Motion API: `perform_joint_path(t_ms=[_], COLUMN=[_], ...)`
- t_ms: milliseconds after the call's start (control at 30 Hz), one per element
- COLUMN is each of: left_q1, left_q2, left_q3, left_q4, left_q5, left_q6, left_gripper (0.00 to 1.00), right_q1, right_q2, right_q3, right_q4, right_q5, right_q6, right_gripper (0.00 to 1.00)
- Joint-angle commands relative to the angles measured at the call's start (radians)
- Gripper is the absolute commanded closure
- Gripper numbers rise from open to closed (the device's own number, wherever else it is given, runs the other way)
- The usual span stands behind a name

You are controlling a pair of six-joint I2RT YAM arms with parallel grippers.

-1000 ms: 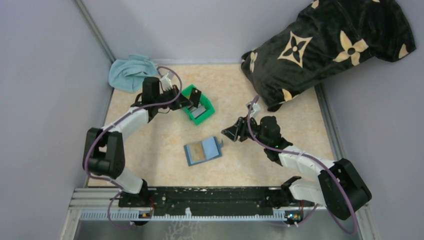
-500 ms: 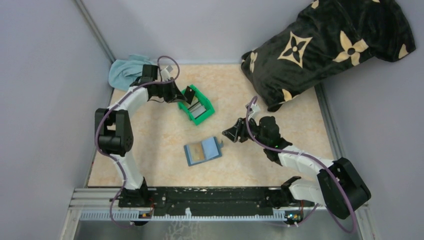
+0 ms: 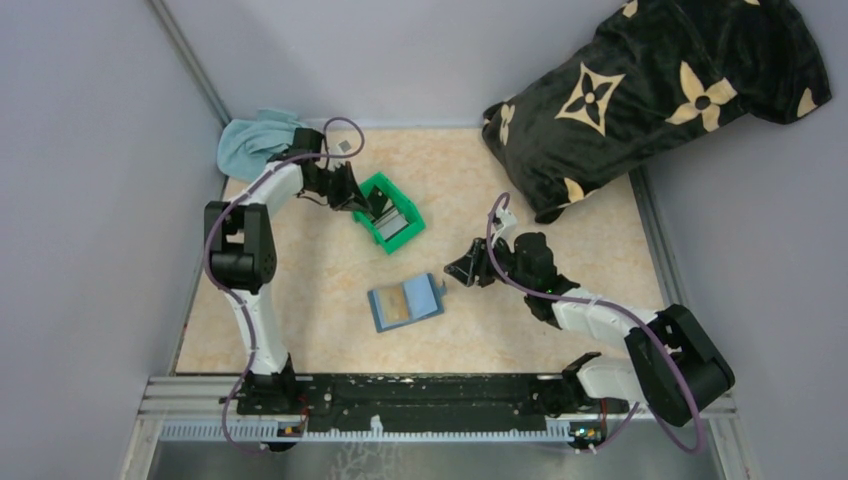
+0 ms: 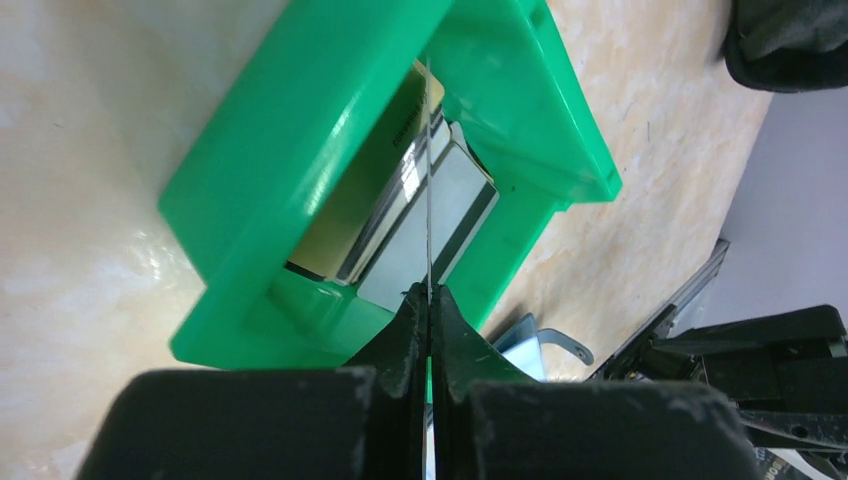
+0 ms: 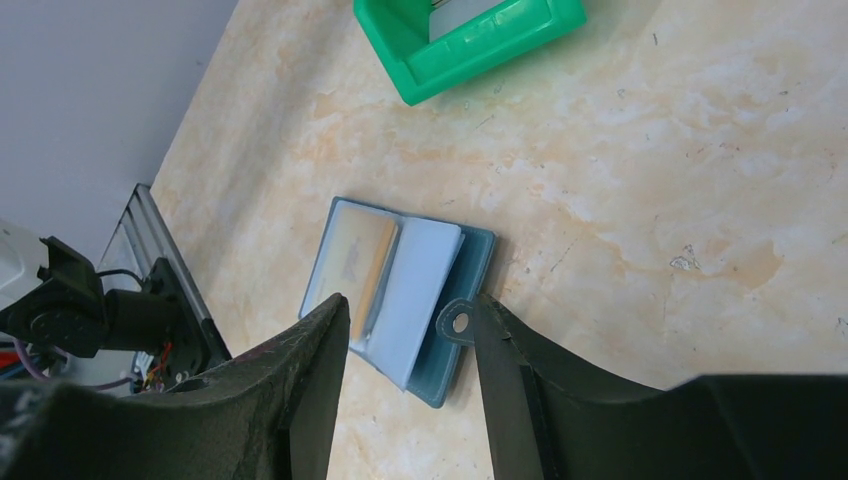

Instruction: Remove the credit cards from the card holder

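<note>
The left claw (image 4: 430, 310) pinches a credit card (image 4: 428, 180) edge-on over the green bin (image 4: 300, 150), the right claw (image 5: 408, 305) spread open above the card holder (image 5: 415, 280).

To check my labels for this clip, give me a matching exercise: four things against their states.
1 left pincer
2 right pincer
3 wallet
4 bin

A lies open, flat
B shut on a card
C open, empty, by the wallet
D holds grey cards

Pairs: 1-B, 2-C, 3-A, 4-D
</note>
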Motion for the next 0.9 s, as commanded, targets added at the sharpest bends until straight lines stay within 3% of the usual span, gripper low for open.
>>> perform_joint_path(t_ms=[0,100,267,333,733,867], left_q1=[0.002,0.001,0.007,0.008,0.004,-0.008], left_q2=[0.044,0.060,0.074,0.070,-0.146,-0.248], left_q3=[0.098,0.145,0.210,0.218,0.116,0.044], left_q4=[-0.083,-0.105,-0.128,-0.127,0.001,0.069], left_q5=[-0.042,-0.073,-0.114,-0.107,-0.179,-0.160], left_q6=[0.039,0.039,0.037,0.027,-0.013,-0.027], left_gripper=[1.00,0.92,0.60,0.56,0.56,0.59], right_q1=[-0.011,-0.012,-0.011,-0.011,-0.011,-0.010], right_q2=[0.004,0.007,0.021,0.030,0.077,0.125], right_q3=[0.029,0.025,0.029,0.032,0.064,0.141], right_q4=[0.066,0.064,0.067,0.071,0.089,0.086], right_q5=[0.004,0.013,0.019,0.019,0.000,-0.006], right_q6=[-0.015,-0.019,-0.021,-0.022,-0.027,-0.026], right_gripper=[0.51,0.51,0.51,0.51,0.51,0.64])
